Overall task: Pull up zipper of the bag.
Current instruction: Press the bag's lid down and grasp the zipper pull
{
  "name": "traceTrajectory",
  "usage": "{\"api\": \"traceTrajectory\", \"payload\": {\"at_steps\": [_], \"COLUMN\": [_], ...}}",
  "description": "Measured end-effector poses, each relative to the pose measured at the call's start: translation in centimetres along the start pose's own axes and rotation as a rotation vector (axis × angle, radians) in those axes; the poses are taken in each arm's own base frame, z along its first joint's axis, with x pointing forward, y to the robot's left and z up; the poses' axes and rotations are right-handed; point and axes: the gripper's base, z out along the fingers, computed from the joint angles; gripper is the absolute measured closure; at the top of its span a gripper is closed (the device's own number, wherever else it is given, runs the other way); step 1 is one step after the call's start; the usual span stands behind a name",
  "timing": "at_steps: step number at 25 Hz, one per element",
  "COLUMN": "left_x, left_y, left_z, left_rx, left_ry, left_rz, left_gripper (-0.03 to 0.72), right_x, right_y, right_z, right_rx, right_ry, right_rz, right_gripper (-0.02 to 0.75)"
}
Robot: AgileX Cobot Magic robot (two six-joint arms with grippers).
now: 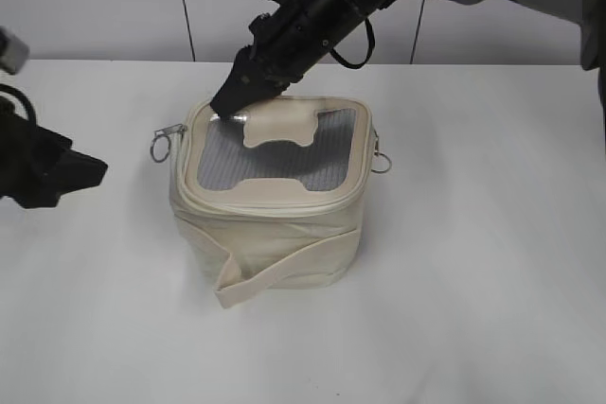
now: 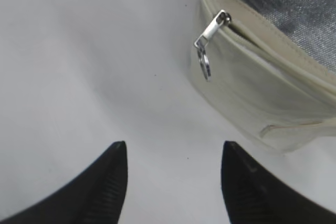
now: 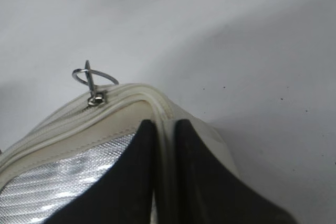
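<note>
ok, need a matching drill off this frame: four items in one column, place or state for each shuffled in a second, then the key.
Items
1. black left gripper
2. black right gripper
3. silver ring-pull zipper slider
4. loose cream fabric strap

States
A. pinching the raised rim at the lid's back corner
B. open, over bare white table
C. hanging at the left corner of the boxy cream bag
D. slanting across the bag's front side

Pairs: 1-B, 2-A, 3-C, 4-D
</note>
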Motion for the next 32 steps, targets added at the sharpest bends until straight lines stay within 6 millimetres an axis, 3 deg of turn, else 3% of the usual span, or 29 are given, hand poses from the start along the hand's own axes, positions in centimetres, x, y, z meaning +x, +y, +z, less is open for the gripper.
{"api": "traceTrajectory", "payload": {"at_steps": [7, 13, 20, 29, 32], "left_x": [-1.7, -2.1, -1.7, -3.5, -3.4], "left_y": [-1.1, -1.9, -1.3, -0.9, -0.9], "left_z": [3.8, 4.9, 5.9, 6.9, 7.7], "left_rx": [0.014, 0.002, -0.046, -0.037, -0.018], "left_ry": [0.026, 0.030, 0.049, 0.023, 0.043], "left_rz": [0.071, 0.109, 0.097, 0.095, 0.092], "left_gripper": [0.247, 0.239, 0.239, 0.242, 0.322], "right_x": [0.0, 0.0, 0.0, 0.0, 0.0], "right_y": [0.0, 0.0, 0.0, 0.0, 0.0], "right_z": [0.0, 0.0, 0.0, 0.0, 0.0], "right_rx": [-0.001, -0.002, -0.002, -0.002, -0.002], "right_ry": [-0.001, 0.000, 0.000, 0.000, 0.000], "right_rz": [0.015, 0.019, 0.020, 0.022, 0.022], "right_gripper": [0.645, 0.645, 0.645, 0.645, 0.645]}}
